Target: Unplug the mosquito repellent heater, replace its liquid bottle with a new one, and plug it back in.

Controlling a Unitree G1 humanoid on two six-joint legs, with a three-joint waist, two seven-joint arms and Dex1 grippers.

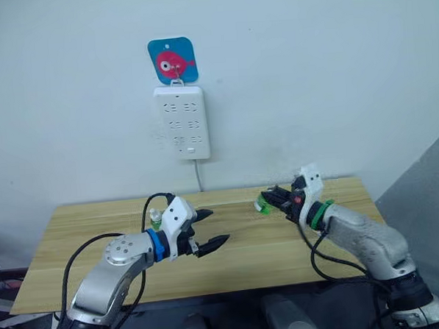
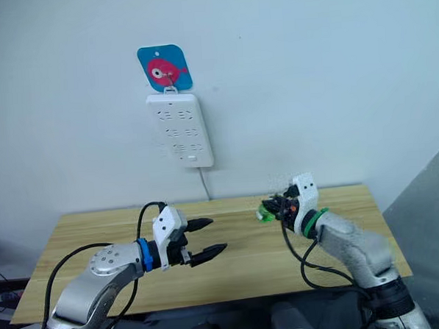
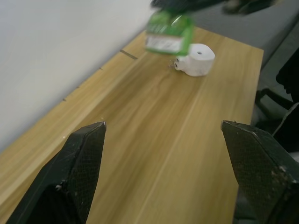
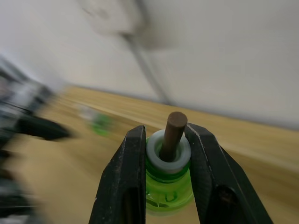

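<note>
Your right gripper (image 4: 163,154) clamped on a green liquid bottle (image 4: 169,179) at its neck, brown wick between the fingers; your left gripper (image 1: 208,230) spread wide, empty; its wrist view shows the mosquito repellent heater (image 3: 196,59) standing on the table (image 3: 154,140) beyond the fingertips, under the held bottle.

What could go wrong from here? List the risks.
1. The right gripper pinches the green bottle only at its narrow neck, beside the bare wick; it could slip, or the wick could get knocked.
2. The heater stands loose and upright on the table, with the left gripper open and clear of it, so it may tip or slide when the bottle is pushed in.
</note>
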